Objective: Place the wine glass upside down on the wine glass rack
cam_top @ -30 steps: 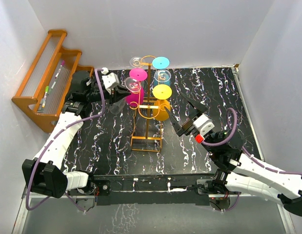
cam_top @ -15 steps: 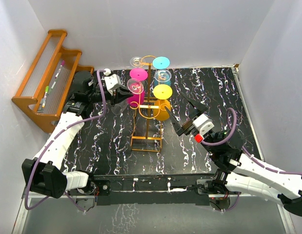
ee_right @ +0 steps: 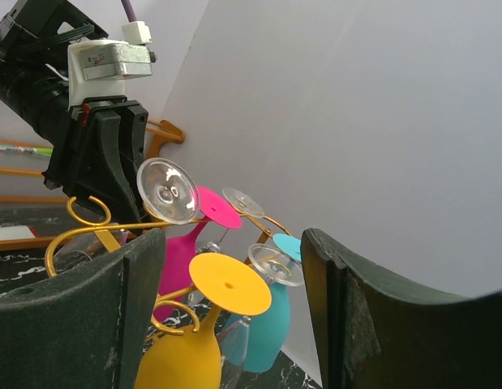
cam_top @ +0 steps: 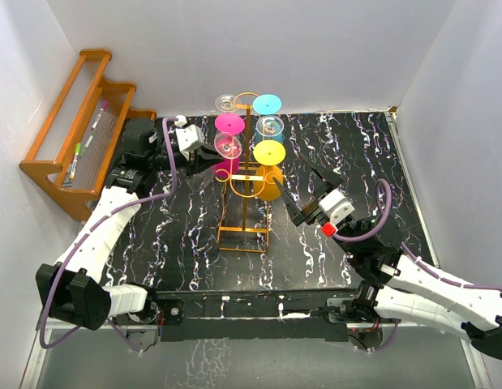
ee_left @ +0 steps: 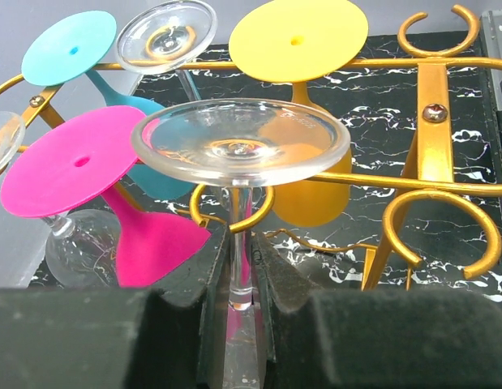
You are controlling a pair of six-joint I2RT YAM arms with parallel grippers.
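Observation:
My left gripper [cam_top: 203, 159] is shut on the stem of a clear wine glass [ee_left: 239, 142], held upside down with its round foot [cam_top: 227, 146] uppermost. The stem stands at the mouth of a loop hook of the golden wire rack [cam_top: 249, 188], whose rails show in the left wrist view [ee_left: 433, 121]. Pink [cam_top: 229, 125], cyan [cam_top: 268, 104], yellow [cam_top: 269, 152] and two clear glasses hang upside down on the rack. My right gripper [cam_top: 307, 190] is open and empty, right of the rack, facing it; its own view shows the hung glasses [ee_right: 226, 285] and my left gripper [ee_right: 105, 162].
A brown wooden stepped shelf [cam_top: 72, 138] with pens stands at the left wall. The rack's rectangular base [cam_top: 243, 239] sits mid-table on the black marbled top [cam_top: 186, 243]. White walls close in the back and both sides.
My left gripper has carried the clear glass only a little to the right, at the rack's left hooks beside the pink glass. The right arm has barely moved.

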